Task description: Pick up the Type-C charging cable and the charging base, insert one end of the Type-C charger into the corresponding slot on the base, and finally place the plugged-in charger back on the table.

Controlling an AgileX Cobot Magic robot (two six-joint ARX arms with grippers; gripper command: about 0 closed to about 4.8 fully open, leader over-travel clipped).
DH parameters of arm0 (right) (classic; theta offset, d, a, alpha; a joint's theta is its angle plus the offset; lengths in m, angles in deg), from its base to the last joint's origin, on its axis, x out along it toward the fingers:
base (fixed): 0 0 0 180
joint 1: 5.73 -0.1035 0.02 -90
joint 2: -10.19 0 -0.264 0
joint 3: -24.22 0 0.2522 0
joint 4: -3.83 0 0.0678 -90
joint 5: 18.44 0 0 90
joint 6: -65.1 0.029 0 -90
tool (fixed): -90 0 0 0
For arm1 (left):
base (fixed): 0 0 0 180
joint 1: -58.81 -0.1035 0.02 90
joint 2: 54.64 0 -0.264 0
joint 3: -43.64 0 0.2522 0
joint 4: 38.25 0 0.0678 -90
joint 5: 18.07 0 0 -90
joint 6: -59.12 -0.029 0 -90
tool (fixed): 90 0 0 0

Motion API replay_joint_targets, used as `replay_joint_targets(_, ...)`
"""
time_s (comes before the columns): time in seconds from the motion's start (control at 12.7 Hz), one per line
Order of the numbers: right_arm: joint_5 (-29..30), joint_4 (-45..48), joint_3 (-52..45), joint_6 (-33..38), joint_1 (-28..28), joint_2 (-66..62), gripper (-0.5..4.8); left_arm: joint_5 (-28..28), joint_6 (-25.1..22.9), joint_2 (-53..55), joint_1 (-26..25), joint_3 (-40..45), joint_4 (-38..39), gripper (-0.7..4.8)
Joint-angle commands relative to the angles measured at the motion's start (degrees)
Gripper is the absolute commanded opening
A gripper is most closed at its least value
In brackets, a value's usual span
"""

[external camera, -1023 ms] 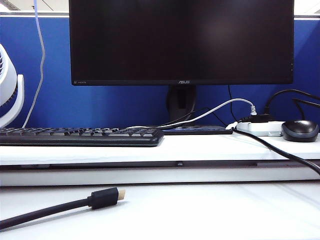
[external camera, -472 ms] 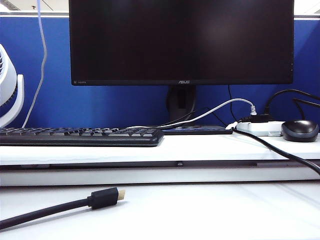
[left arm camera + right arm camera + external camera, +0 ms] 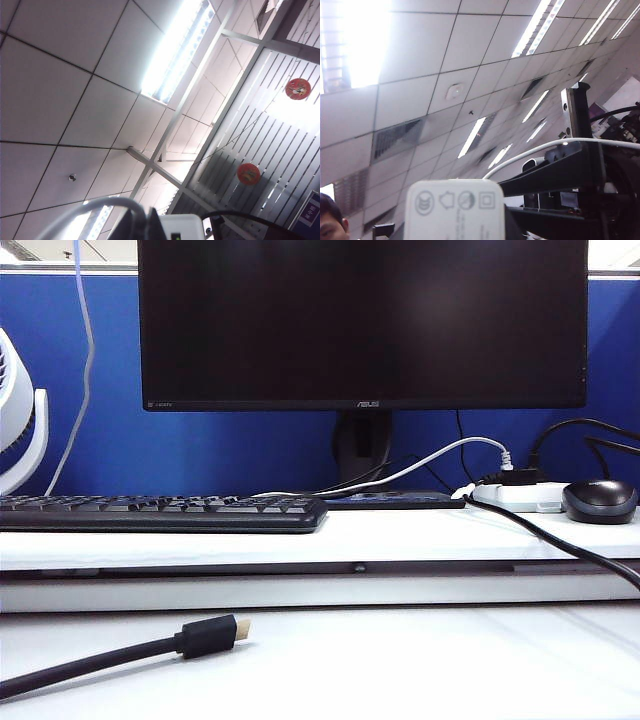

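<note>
- The exterior view shows a wide, flat white table [image 3: 420, 670] with a raised white shelf step; neither arm nor gripper appears in it.
- A thick black cable with a gold-tipped plug [image 3: 205, 636] lies on the lower table surface at the left.
- On the shelf rest a black keyboard [image 3: 160, 512], a large black monitor [image 3: 360, 325] on its stand, a flat white power strip [image 3: 520, 497] with a black plug in it, and a black computer mouse [image 3: 600, 500] just beside the strip.
- A greyish-white cable with a ribbed white plug [image 3: 505, 455] arcs down toward the power strip.
- Part of a white fan [image 3: 18, 425] shows at the left edge, before a blue partition.
- Both wrist cameras face upward at ceiling tiles and strip lights.
- In the left wrist view, the left gripper is almost wholly out of frame; only a dark part shows at the picture's edge. Its jaws are together.
- A thin, plain white cable [image 3: 85, 212] curves in beside that dark part, next to a white edge with a small green mark; whether the jaws pinch the cable cannot be told.
- In the right wrist view, the small white rectangular charging base [image 3: 454, 210], its face printed with grey symbols, sits right in front of the camera where the right gripper lies.
- The right gripper's fingers are hidden behind the block, so whether they are clamped on it cannot be told.
- A thin white cable [image 3: 540, 150] crosses black arm hardware behind the base.
</note>
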Motion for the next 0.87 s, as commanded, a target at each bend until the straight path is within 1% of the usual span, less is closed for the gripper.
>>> replay_joint_targets(0.08, -1.0, -0.6, 0.5, -1.6, -0.3, 0.7, -0.05, 1.1, 0.4, 0.3, 0.0, 0.2, 6.8, -0.06)
replay_joint_targets(0.31, -0.7, -1.8, 0.5, -2.9, -0.3, 0.7, -0.05, 0.7, -1.8, 0.3, 0.0, 0.2, 9.5, -0.06)
replay_joint_targets(0.63, 4.0, -1.4, 0.5, -3.0, -0.3, 0.8, -0.05, 1.4, -1.6, 0.3, 0.0, 0.2, 10.0, -0.06)
replay_joint_targets(0.71, 3.8, -1.8, 0.5, -3.0, -0.3, 0.8, -0.05, 3.2, -1.6, 0.3, 0.0, 0.2, 12.1, -0.06)
replay_joint_targets(0.87, 4.4, -1.4, 0.5, -4.2, -0.3, 0.8, -0.05, 2.5, -1.6, 0.3, -0.1, 0.2, 12.9, -0.06)
